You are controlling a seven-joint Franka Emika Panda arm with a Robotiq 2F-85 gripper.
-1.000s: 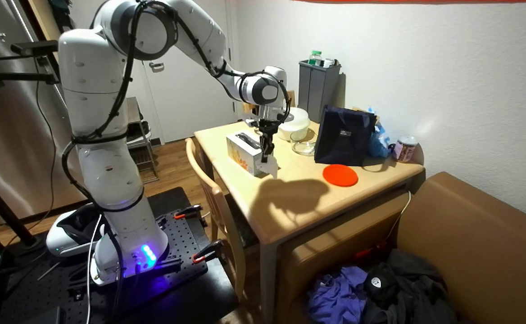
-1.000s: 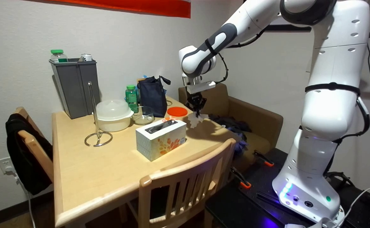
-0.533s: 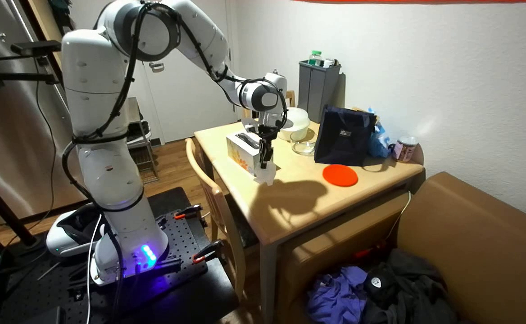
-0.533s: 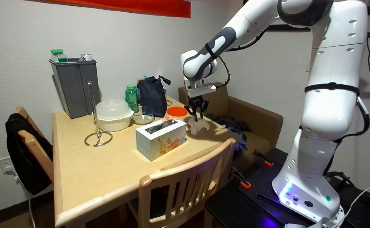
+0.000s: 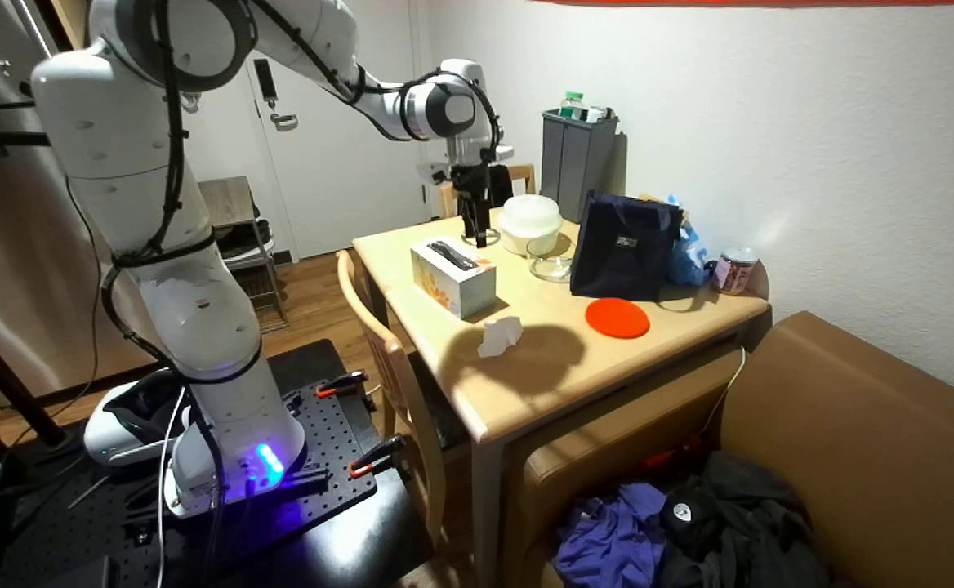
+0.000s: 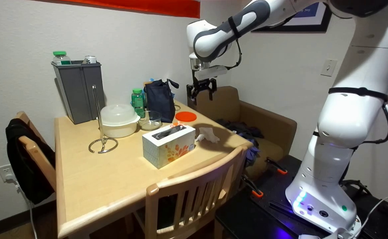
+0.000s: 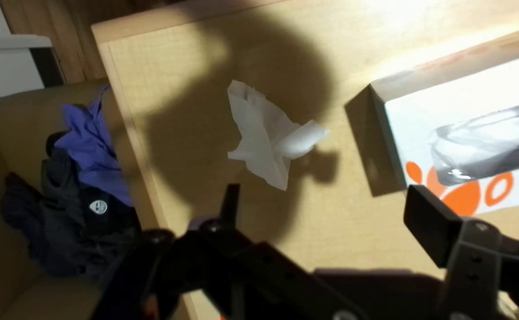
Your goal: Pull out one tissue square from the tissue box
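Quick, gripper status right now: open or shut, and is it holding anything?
Gripper: open, jaws wide apart, holding nothing; the tissue lies loose on the table.

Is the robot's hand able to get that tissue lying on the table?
Probably yes: the gripper is open, raised above the table, and nothing covers the tissue in the wrist view. The gripper would likely just have to move over and come down, staying off the nearby box.

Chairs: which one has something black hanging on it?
The chair by the wall socket: black cloth drapes over its back. The other chair has a bare back.
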